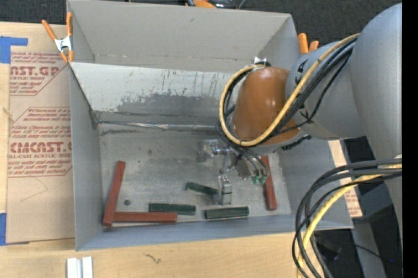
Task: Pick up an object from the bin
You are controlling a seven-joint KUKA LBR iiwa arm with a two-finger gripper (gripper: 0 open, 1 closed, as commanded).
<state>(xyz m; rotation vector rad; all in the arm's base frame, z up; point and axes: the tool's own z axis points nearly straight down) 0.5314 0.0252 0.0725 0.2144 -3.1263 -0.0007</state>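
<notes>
My gripper (226, 186) hangs low over the bin floor, right of the middle, under the arm's orange cover. Its tip is just above a short dark green bar (226, 212) lying flat near the front wall. A smaller dark green piece (201, 188) lies tilted just left of the tip. A red-brown bar (268, 189) lies lengthwise to its right, close to the right wall. Nothing shows as held by the gripper.
Another dark green bar (171, 208) lies near the front wall, left of centre. Two long red-brown bars (116, 189) (141, 218) form an L in the front left corner. The arm and its cables cover the bin's right side.
</notes>
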